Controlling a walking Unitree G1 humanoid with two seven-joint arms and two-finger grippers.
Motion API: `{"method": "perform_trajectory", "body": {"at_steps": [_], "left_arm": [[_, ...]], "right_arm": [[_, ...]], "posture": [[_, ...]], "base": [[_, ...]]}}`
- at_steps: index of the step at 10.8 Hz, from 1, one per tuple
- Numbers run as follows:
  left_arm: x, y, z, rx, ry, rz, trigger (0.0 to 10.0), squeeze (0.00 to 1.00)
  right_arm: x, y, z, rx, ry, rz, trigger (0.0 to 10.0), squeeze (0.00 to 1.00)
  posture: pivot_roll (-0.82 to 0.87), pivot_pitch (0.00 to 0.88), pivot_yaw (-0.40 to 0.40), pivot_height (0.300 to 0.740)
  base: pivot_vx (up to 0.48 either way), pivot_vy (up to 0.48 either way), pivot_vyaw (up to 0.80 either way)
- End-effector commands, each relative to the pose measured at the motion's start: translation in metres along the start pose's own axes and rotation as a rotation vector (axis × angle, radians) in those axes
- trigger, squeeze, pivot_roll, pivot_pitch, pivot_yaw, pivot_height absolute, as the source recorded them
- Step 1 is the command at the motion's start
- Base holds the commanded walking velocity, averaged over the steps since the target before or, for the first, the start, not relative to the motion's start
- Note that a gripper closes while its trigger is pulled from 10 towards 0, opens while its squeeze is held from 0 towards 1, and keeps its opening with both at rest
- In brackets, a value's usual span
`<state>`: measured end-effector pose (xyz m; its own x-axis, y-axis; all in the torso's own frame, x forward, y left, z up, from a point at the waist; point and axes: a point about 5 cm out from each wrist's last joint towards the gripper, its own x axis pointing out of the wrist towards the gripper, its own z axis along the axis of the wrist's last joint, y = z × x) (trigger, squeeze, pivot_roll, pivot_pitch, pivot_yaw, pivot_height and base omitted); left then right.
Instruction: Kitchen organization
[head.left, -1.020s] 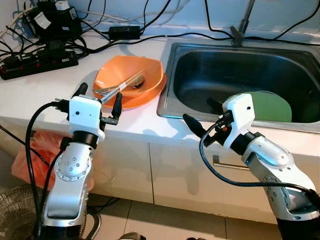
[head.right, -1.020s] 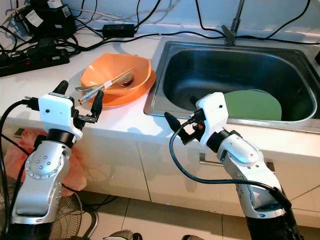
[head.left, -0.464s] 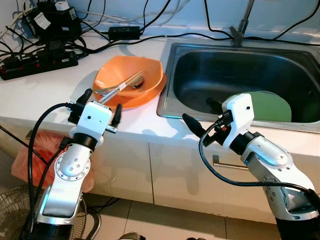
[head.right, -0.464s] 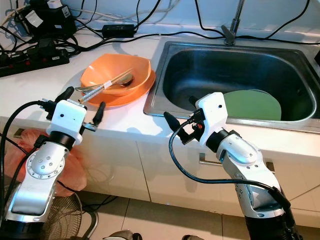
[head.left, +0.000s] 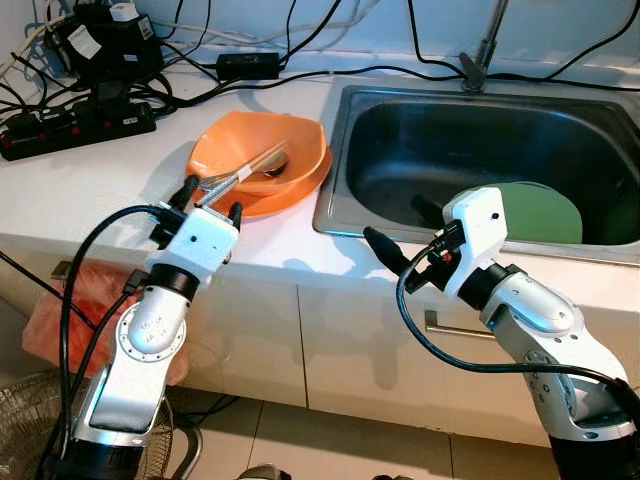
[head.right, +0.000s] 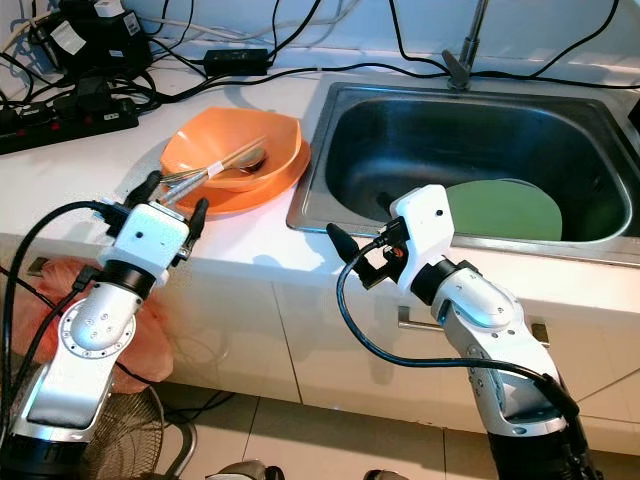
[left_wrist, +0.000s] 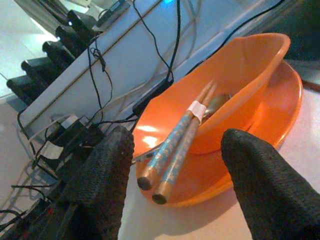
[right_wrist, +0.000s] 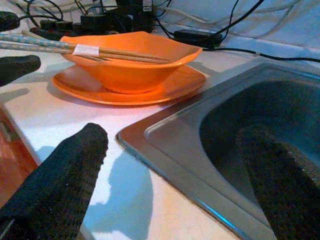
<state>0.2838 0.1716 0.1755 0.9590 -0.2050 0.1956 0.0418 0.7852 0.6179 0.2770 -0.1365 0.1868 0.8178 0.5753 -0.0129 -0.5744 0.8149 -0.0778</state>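
White countertop (head.left: 90, 190) runs along a pale wall, white cabinet fronts below, tiled floor under that. Steel sink (head.left: 480, 150) set into the counter on the robot's right, green plate (head.left: 540, 212) lying in its basin. Black power strips and a tangle of cables (head.left: 90, 95) sit at the back left of the counter. Orange bag (head.left: 60, 310) hangs below the counter edge. Orange bowl (head.left: 258, 155) sits on an orange plate (head.left: 290, 195) just left of the sink; pair of chopsticks (left_wrist: 182, 130) banded together leans across the bowl rim, tips sticking out toward the counter edge. Left gripper (head.left: 210, 200) at the plate's front edge, fingers spread wide either side of the chopstick tips, holding nothing. Right gripper (head.left: 405, 235) hovers over the sink's front corner, fingers wide apart, empty.
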Motion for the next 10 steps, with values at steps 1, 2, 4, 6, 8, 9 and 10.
{"method": "perform_trajectory", "body": {"at_steps": [1, 2, 4, 6, 8, 9, 10], "left_arm": [[0.0028, 0.0006, 0.0008, 0.019, -0.008, 0.002, 9.8, 0.00], [0.0029, -0.0001, 0.0003, 0.019, -0.009, 0.000, 7.6, 0.00], [0.0034, -0.0014, -0.0007, 0.010, -0.004, -0.004, 0.0, 0.00], [0.0041, -0.0015, -0.0016, 0.001, -0.001, -0.004, 0.0, 0.00], [0.0036, -0.0003, -0.0039, -0.007, 0.016, 0.011, 0.0, 0.00], [0.0035, 0.0009, -0.0053, -0.011, 0.023, 0.022, 3.3, 0.00], [0.0036, 0.0011, -0.0070, -0.025, 0.036, 0.026, 2.7, 0.00]], "right_arm": [[-0.0003, 0.0008, 0.0004, -0.003, -0.005, -0.002, 10.0, 0.00], [-0.0003, 0.0011, 0.0002, -0.002, -0.006, -0.002, 10.0, 0.00], [-0.0006, 0.0012, 0.0004, -0.001, -0.006, -0.004, 10.0, 0.00], [-0.0008, 0.0015, 0.0005, -0.001, -0.006, -0.005, 10.0, 0.00], [-0.0015, 0.0017, 0.0000, -0.001, -0.004, -0.006, 10.0, 0.00], [-0.0015, 0.0016, -0.0001, 0.000, -0.004, -0.006, 10.0, 0.00], [-0.0016, 0.0014, -0.0003, -0.001, -0.003, -0.006, 10.0, 0.00]], "posture": [[0.05, 0.079, 0.054, 0.740], [0.05, 0.079, 0.055, 0.740], [0.05, 0.080, 0.056, 0.740], [0.05, 0.081, 0.057, 0.740], [0.05, 0.084, 0.057, 0.740], [0.05, 0.085, 0.055, 0.740], [0.05, 0.085, 0.056, 0.740]], "base": [[0.000, 0.000, 0.00], [0.000, 0.000, 0.00], [0.000, 0.000, 0.00], [0.000, 0.000, 0.00], [0.000, 0.000, 0.00], [0.000, 0.000, 0.00], [0.000, 0.000, 0.00]]}}
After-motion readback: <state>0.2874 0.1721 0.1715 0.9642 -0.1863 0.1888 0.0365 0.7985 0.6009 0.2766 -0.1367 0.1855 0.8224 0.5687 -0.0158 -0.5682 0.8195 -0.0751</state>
